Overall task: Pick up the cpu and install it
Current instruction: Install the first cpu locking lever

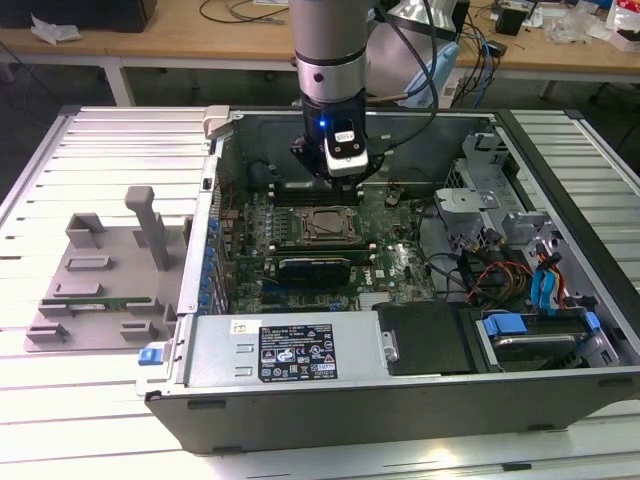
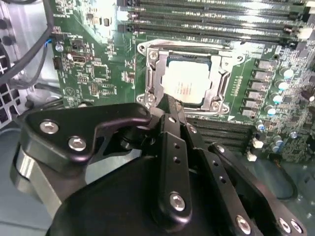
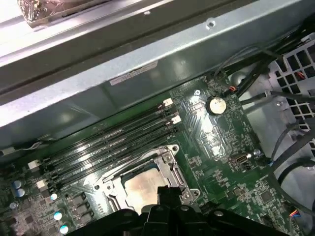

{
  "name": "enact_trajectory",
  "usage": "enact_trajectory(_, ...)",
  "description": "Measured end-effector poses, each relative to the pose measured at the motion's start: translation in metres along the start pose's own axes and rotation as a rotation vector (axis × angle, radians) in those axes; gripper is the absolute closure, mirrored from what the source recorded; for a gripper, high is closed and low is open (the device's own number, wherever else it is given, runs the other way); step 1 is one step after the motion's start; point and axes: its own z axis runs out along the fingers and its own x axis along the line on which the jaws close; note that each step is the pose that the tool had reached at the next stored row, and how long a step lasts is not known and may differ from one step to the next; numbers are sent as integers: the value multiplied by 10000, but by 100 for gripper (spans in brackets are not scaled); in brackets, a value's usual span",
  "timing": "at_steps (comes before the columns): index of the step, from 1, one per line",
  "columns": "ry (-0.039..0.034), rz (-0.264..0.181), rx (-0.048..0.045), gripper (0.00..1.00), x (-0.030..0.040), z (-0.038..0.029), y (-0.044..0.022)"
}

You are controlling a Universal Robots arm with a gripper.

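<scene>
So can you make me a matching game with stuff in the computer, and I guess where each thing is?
Things:
1. cpu
2. claw
3. grey plastic tray
4. blue cables

Places:
A. outside the case, at the exterior view's left
B. lying in the motherboard socket
C. inside the case, at the exterior view's right
D. just above the socket's edge

Pairs: 1-B, 2-D, 3-A, 4-C

This is looking like an electronics lab or robotics workshop. An opened computer case (image 1: 400, 380) is lying on a slatted metal table (image 1: 110, 150), with a grey parts fixture (image 1: 105, 280) sitting at 9 o'clock. Wooden workbenches (image 1: 180, 40) at 12 o'clock are carrying tangled cables (image 1: 240, 12).
</scene>
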Motion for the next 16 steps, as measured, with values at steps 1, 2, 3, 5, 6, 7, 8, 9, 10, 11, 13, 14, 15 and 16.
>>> enact_trajectory(1, -51, -42, 164, 89, 0, -1, 0)
enact_trajectory(2, -132, -211, 498, 89, 0, 0, 0)
enact_trajectory(3, -186, -464, 747, 89, 0, 1, 0)
enact_trajectory(5, -153, -1078, 678, 89, 1, 5, -1)
enact_trajectory(6, -143, -1268, 654, 89, 1, 6, -1)
enact_trajectory(7, -119, -1716, 598, 89, 1, 10, -1)
enact_trajectory(8, -96, -2165, 542, 89, 2, 15, -1)
enact_trajectory(9, -76, -2578, 501, 89, 2, 19, -2)
enact_trajectory(10, -71, -2907, 518, 89, 2, 19, -2)
enact_trajectory(11, -75, -2934, 532, 89, 4, 19, -3)
enact_trajectory(13, 461, -2931, 707, 89, -1, 24, -1)
enact_trajectory(14, 636, -2930, 765, 89, -2, 25, 0)
enact_trajectory(15, 725, -2930, 798, 89, -2, 25, 0)
enact_trajectory(16, 735, -2930, 801, 89, -2, 25, 0)
